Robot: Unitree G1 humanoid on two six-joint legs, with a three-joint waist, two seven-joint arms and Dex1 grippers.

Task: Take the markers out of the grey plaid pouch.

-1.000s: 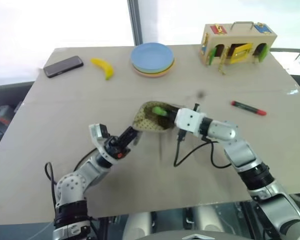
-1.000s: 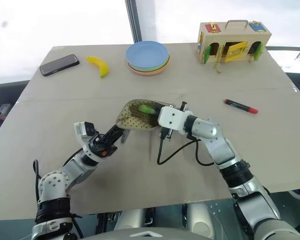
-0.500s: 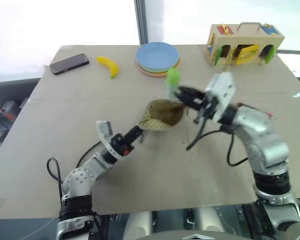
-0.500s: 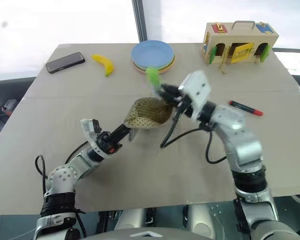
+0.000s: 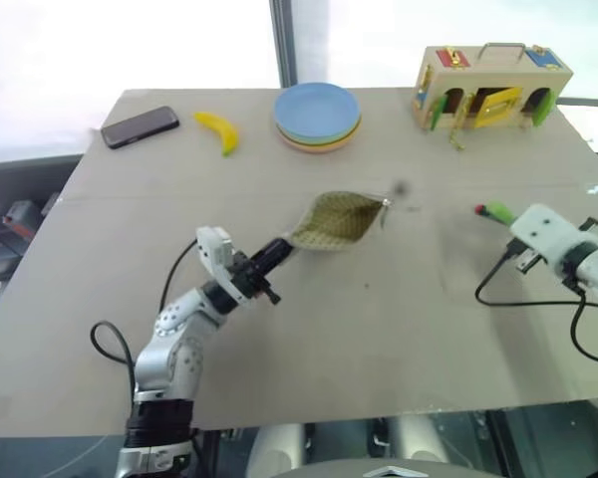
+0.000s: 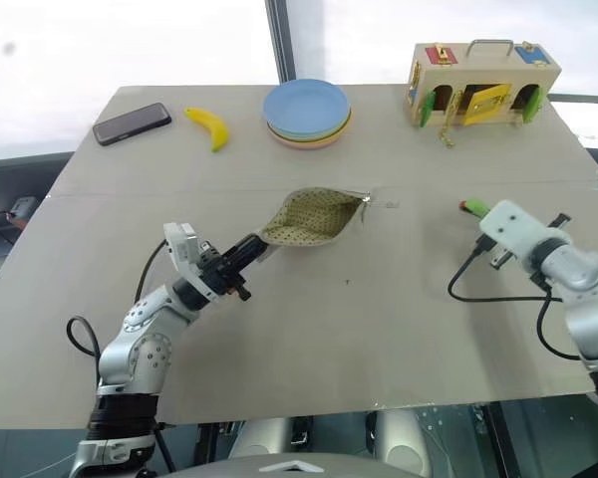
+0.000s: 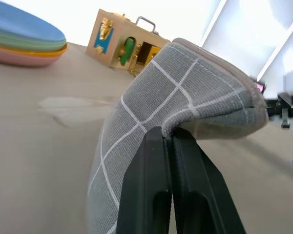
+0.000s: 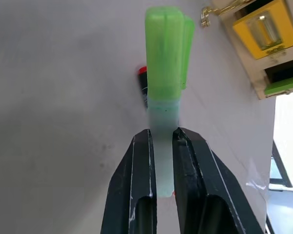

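Matte beige table [image 5: 110, 299]: near its middle, the left gripper [image 5: 280, 251] pinches the soft grey plaid pouch [image 5: 337, 219], dotted lining agape. Left wrist view shows white-gridded fabric pinched. Right wrist view: right gripper [image 8: 162, 141] clamps the smooth light-green marker [image 8: 165, 63]; beneath, probably the red marker [image 8: 143, 80].

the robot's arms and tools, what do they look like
Both arms are silver-grey metal segments with black joints and loose black cables. Each wrist carries a white boxy block. The left tool and the right tool each have two flat glossy black fingers with slot-shaped recesses near the base.
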